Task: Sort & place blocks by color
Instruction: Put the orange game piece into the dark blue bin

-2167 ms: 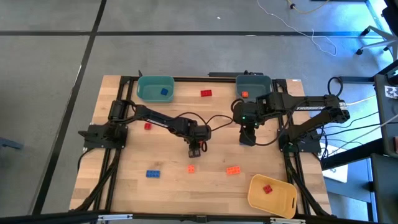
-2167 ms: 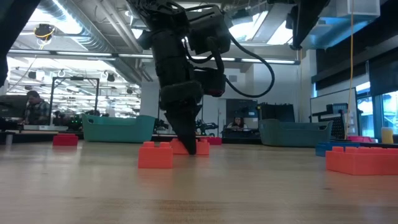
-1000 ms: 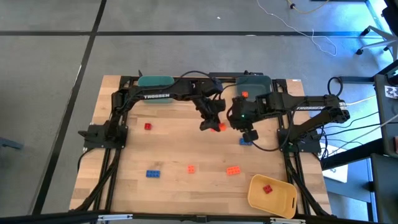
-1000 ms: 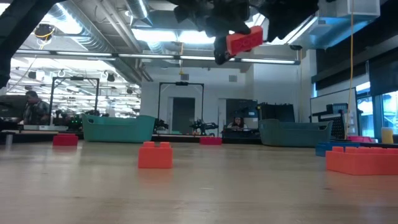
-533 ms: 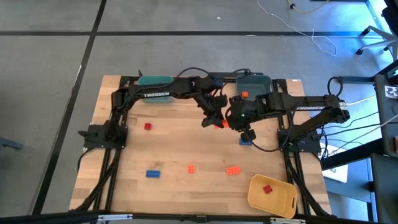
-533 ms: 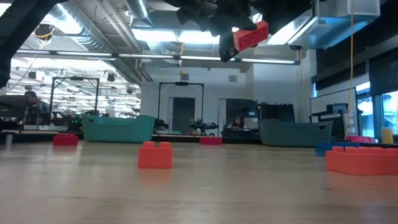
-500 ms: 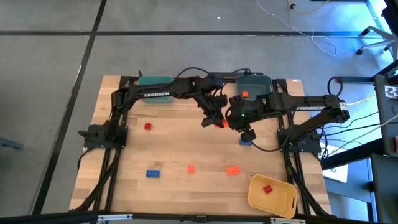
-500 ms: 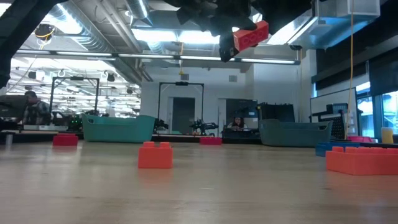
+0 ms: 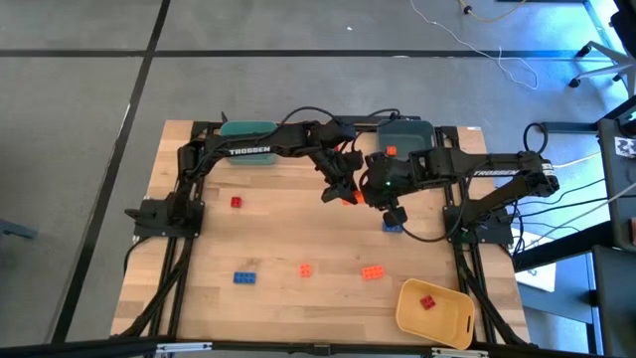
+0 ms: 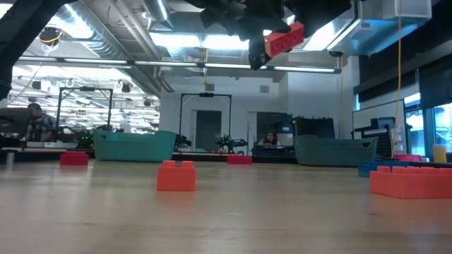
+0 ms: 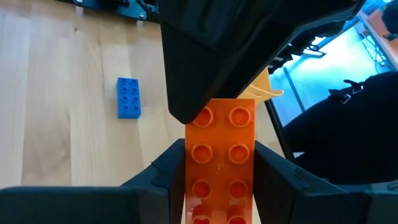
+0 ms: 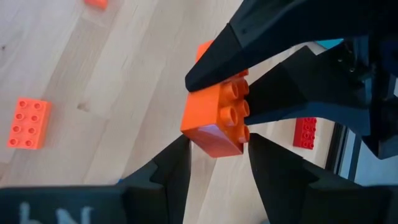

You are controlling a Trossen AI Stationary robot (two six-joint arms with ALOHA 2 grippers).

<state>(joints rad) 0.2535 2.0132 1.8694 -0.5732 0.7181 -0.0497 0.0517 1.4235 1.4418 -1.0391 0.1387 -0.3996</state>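
Grey flooring is surrounding the desk (image 9: 199, 298) in the high view, where we are holding our left gripper (image 9: 345, 195) and right gripper (image 9: 391, 206) together at frame centre. Low view: an orange block (image 10: 284, 39) is hanging near the top. Left wrist view: we are clenching it. Right wrist view: our fingers (image 12: 176, 163) are bracketing it, released; we should be closing squarely before letting go. Bins are hardly showing.

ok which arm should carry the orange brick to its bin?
Probably right. Its open claw straddles the brick that the left claw holds, and the bin with orange in it is on its side.
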